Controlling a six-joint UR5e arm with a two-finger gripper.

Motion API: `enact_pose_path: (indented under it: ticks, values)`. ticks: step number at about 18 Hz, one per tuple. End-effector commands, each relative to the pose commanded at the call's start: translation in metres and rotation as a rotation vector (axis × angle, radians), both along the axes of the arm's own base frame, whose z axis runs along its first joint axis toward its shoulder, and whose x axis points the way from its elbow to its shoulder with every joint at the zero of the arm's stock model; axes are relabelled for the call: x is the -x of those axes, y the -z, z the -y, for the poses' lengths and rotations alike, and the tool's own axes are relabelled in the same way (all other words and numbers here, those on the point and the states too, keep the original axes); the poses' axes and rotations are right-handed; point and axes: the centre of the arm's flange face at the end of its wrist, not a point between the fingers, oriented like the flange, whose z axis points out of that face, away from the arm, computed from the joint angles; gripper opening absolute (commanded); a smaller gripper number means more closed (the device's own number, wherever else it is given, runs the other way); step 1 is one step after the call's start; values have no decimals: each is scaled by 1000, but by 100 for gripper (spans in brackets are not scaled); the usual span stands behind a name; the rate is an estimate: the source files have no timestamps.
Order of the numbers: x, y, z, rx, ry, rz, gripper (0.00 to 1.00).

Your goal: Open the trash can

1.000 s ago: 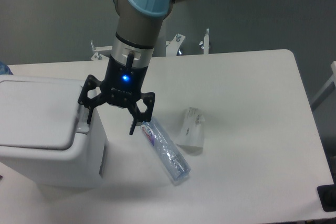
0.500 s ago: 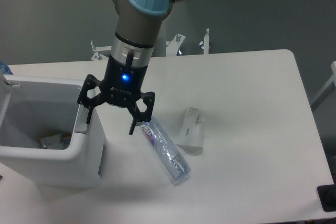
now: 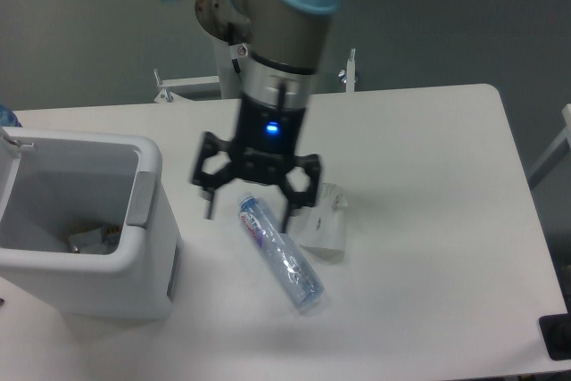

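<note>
The white boxy trash can (image 3: 152,260) stands at the left of the table with its lid swung up; only the lid's edge (image 3: 11,140) shows at the far left. The inside is open, with some scraps (image 3: 89,238) at the bottom. The grey push tab (image 3: 143,198) sits on the right rim. My gripper (image 3: 247,213) is open and empty, hovering to the right of the can, above the upper end of a clear plastic bottle (image 3: 281,254) lying on the table.
A crumpled clear plastic cup or bag (image 3: 326,220) lies just right of the bottle. The white table (image 3: 428,247) stretches to the right. A dark object (image 3: 558,336) sits at the bottom right corner. Metal brackets (image 3: 348,73) stand behind the table.
The trash can lid went from shut to open. My gripper then moved right, away from the can's push tab, to above the bottle.
</note>
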Motion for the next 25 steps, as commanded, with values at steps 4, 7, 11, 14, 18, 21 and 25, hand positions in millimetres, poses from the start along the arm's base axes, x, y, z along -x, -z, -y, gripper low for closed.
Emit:
enact_pose_path:
  ticks: [4,7,11,14,18,21,25]
  values:
    - [43,29,37,111,35,-104,100]
    - [67,51,52,228,64,-179,100]
    - [98,63,77,284,130,-238,100]
    - [124,72,105,318,207,-283,100]
    - [138,88,134,379,330,-332,100]
    - [140,95,145,488,378,-338,100]
    - [138,108,150,563,422,-321,100]
